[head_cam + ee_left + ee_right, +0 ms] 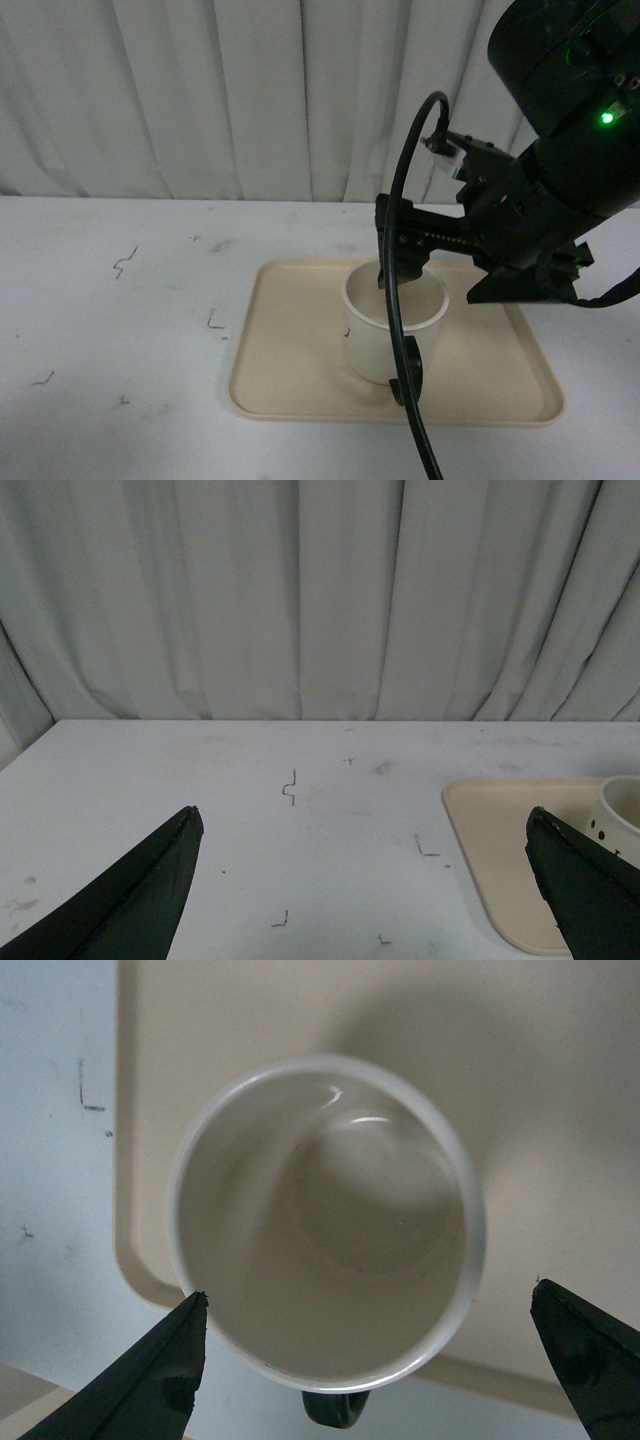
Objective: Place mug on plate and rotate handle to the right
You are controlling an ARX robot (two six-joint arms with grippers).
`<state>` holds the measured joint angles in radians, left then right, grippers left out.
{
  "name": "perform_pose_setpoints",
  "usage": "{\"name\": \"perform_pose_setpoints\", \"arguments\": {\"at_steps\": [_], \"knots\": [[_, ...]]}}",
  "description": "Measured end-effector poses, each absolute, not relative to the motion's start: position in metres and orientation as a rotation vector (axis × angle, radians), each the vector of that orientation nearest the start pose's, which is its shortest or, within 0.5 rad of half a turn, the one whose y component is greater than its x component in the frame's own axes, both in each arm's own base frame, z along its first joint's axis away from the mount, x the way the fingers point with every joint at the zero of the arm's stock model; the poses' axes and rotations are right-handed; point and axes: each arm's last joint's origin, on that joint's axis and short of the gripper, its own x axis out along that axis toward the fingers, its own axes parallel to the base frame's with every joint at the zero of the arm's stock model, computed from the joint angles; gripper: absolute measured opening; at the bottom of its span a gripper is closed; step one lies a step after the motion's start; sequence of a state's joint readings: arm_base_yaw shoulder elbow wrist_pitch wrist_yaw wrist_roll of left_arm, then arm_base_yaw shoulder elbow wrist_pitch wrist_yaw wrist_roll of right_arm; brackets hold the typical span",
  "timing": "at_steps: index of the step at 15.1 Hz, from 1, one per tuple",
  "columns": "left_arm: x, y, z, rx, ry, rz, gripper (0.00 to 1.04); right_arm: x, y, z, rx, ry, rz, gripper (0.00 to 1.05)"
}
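Mug [395,325]: one unit, upright on the plate [290,385], directly beneath the right gripper [365,1298]. The right gripper's jaws are spread wider than the mug rim. In the right wrist view the left fingertip [185,1320] overlaps the rim and the right one lies outside it with a visible gap, so nothing is grasped. The mug interior shows no contents.

Handle [408,370]: one, dark, pointing toward the near edge of the plate and slightly to the right. A black cable [415,430] crosses in front of it in the front view.

Plate: one, rectangular with rounded corners. The mug sits about midway between its left and right rims and somewhat nearer the near rim than the far one. Bare plate surface remains on all four sides of the mug, widest to the left and right.

Left gripper [362,815]: well to the left of the plate, jaws apart and empty, over the white table [120,330]. The table bears several small dark marks. A pale curtain [200,100] closes off the area behind the plate's far edge.
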<state>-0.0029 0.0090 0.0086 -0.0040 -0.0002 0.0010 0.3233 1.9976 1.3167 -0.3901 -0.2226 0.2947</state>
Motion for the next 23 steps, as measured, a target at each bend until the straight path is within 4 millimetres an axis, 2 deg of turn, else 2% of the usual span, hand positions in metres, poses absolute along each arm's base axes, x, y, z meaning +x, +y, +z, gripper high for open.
{"name": "perform_pose_setpoints", "arguments": {"at_steps": [3,4,6,8,12,13,14,15,17,23], "knots": [[0.098,0.000,0.165,0.001,0.005,-0.003,0.98,0.384,0.144,0.130,0.232,1.250,0.281,0.98],[0.098,0.000,0.165,0.001,0.004,-0.003,0.98,0.385,0.143,0.123,0.228,1.279,0.251,0.94],[0.098,0.000,0.165,0.001,0.004,-0.003,0.98,0.388,0.143,0.113,0.224,1.325,0.222,0.70],[0.098,0.000,0.165,0.001,0.004,-0.003,0.98,0.392,0.142,0.113,0.219,1.343,0.207,0.50],[0.098,0.000,0.165,0.001,0.004,-0.003,0.98,0.402,0.133,0.120,0.138,1.368,0.226,0.07],[0.098,0.000,0.165,0.001,0.004,-0.003,0.98,0.406,0.130,0.125,0.117,1.364,0.255,0.02],[0.098,0.000,0.165,0.001,0.004,-0.003,0.98,0.411,0.129,0.131,0.081,1.356,0.288,0.03],[0.098,0.000,0.165,0.001,0.004,-0.003,0.98,0.418,0.125,0.141,-0.050,1.331,0.387,0.03],[0.098,0.000,0.165,0.001,0.004,-0.003,0.98,0.420,0.121,0.145,-0.308,1.313,0.573,0.03],[0.098,0.000,0.165,0.001,0.004,-0.003,0.98,0.429,0.128,0.150,-0.675,1.253,0.850,0.03]]}}
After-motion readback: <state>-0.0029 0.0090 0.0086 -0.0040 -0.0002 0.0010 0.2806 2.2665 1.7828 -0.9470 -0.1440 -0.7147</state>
